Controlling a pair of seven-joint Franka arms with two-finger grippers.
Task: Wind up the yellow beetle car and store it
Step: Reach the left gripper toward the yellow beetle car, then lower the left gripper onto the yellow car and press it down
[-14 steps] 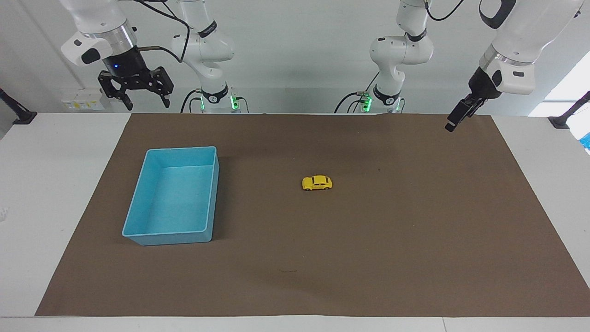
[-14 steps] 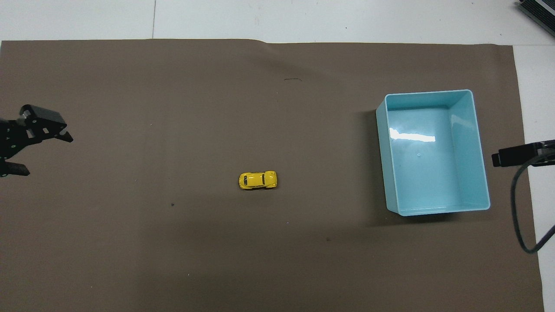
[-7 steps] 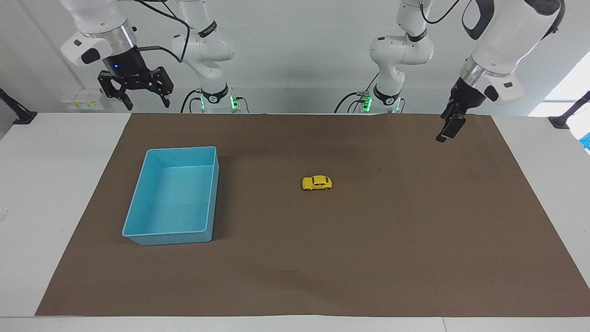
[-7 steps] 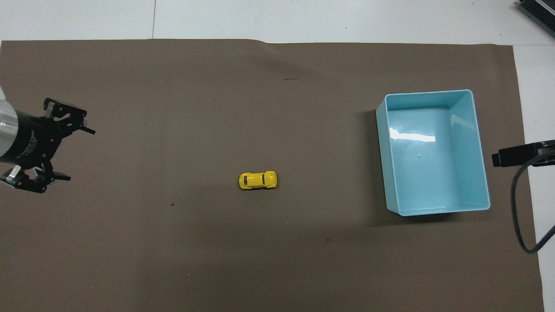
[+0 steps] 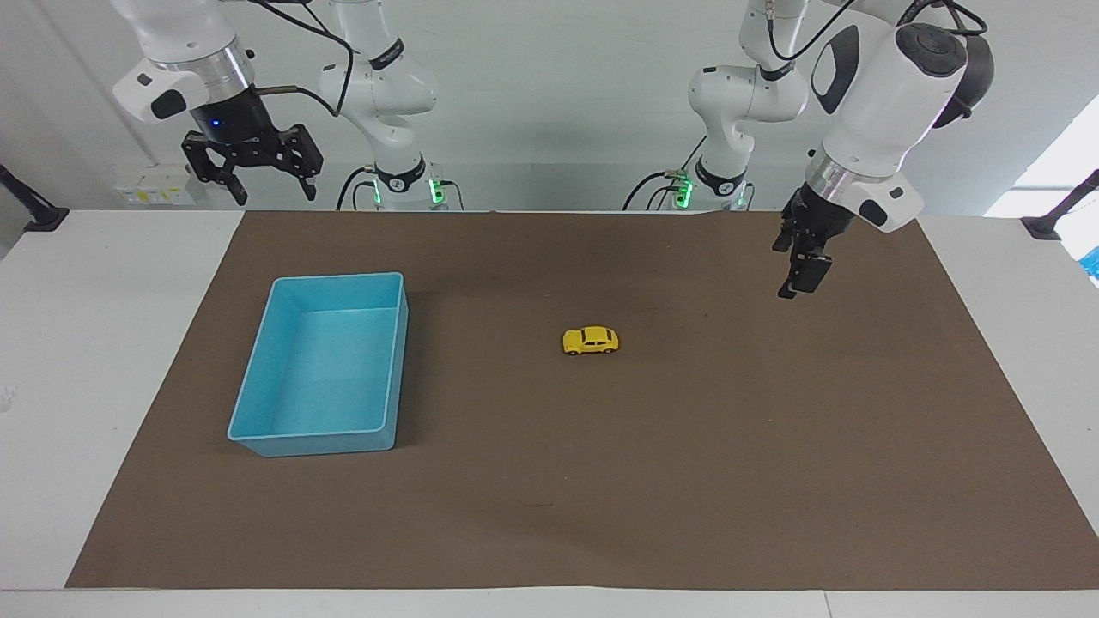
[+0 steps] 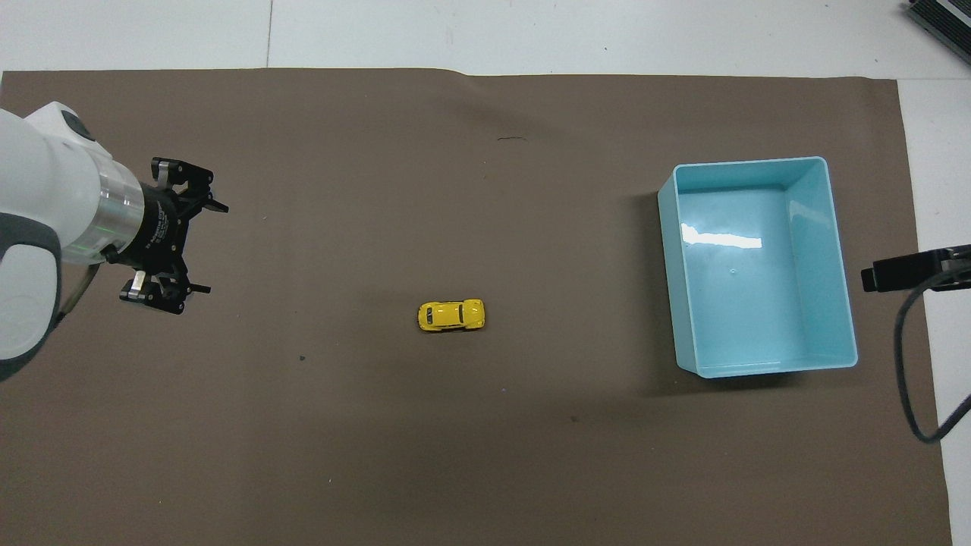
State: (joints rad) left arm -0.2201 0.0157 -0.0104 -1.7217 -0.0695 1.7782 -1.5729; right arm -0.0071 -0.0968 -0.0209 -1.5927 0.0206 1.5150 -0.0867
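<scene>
- My left arm comes in over the brown mat [image 6: 379, 189] from its own end of the worktop [image 6: 531, 30]. The wrist is tipped so that the left gripper [image 6: 215, 248] points almost straight down.
- The left gripper [image 5: 794, 283] is up in the air over bare mat. Its jaws stand wide in the overhead view and hold nothing. In the facing view they show edge-on, and I cannot read the gap there.
- The left gripper touches nothing. It is well apart from the task's thing, with open mat between the two.
- The yellow beetle car [image 6: 451, 315] sits on its wheels on the mat, about midway along the worktop. Its body lies lengthwise along the worktop's long direction. Nothing touches it.
- In the facing view the yellow beetle car [image 5: 591, 341] lies between the left gripper and the blue bin [image 5: 339, 277], well apart from both.
- The blue bin [image 6: 747, 161] stands upright on the mat toward the right arm's end, with its open top up and its long sides running away from the robots. The car is outside it, level with the half of the bin nearer to the robots.
- My right gripper [image 5: 275, 196] hangs raised at the right arm's end of the worktop [image 5: 86, 343], out past the bin's outer side. It is not over the bin. Its jaws are spread wide and hold nothing.
- In the overhead view only a dark tip and a cable of the right arm show, just beside the bin's outer long wall.
</scene>
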